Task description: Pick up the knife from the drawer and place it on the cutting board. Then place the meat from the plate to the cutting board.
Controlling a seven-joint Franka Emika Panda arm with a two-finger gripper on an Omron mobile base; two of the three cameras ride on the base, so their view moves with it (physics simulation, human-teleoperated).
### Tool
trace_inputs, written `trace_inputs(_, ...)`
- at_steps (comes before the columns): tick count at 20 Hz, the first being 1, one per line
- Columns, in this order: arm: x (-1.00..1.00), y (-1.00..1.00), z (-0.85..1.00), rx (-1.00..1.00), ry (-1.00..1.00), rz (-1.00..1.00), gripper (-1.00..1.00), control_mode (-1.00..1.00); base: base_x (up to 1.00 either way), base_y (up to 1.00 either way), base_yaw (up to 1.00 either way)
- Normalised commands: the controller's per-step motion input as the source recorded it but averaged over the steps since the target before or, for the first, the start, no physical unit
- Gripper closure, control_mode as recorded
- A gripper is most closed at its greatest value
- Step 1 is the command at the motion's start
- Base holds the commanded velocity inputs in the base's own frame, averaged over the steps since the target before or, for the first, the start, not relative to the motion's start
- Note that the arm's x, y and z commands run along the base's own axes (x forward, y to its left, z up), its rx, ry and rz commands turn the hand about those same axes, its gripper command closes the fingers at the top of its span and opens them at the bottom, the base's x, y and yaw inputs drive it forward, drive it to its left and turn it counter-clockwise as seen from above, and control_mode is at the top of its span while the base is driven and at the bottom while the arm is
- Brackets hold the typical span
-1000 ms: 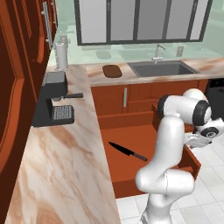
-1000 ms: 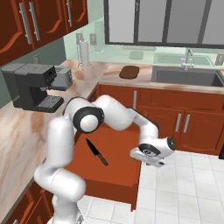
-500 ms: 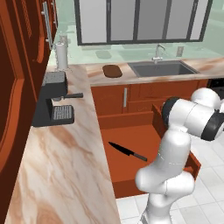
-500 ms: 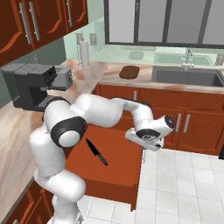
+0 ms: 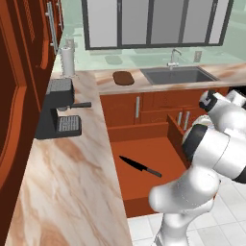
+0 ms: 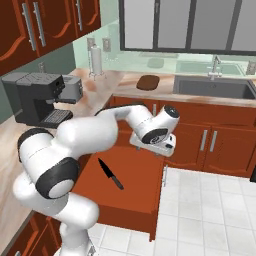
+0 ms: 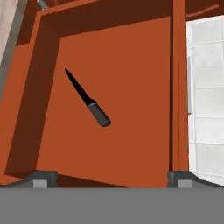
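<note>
The drawer (image 7: 131, 144) stands pulled out, its flat reddish-brown floor bare on every side of the knife (image 7: 87, 99), with raised walls at the left, top and right of the hand view and white floor tiles (image 7: 205, 87) beyond the right wall. The knife (image 5: 140, 166) is slim and all black, lying flat and diagonal in the centre-left of the drawer floor, point toward the upper left, rounded handle toward the lower right, well apart from every wall. The gripper (image 7: 112, 178) hovers above the drawer's near edge, its fingers (image 7: 43, 177) spread wide and released, grasping nothing. In the right base view the gripper (image 6: 152, 146) hangs over the drawer's right side. The cutting board (image 5: 123, 78), dark brown and oblong, lies on the desk (image 5: 72, 178) at upper centre, just left of the sink (image 5: 180, 75). No writing is readable.
</note>
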Motion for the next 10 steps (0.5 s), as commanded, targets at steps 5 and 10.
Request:
trace_inputs(5, 0.00, 0.96, 0.11, -0.36, 0.07, 0.08, -1.00, -1.00, 0.00, 0.00, 0.00)
trace_inputs(10, -0.01, 0.67, -0.05, -0.33, 0.06, 0.16, -1.00, -1.00, 0.00, 0.00, 0.00)
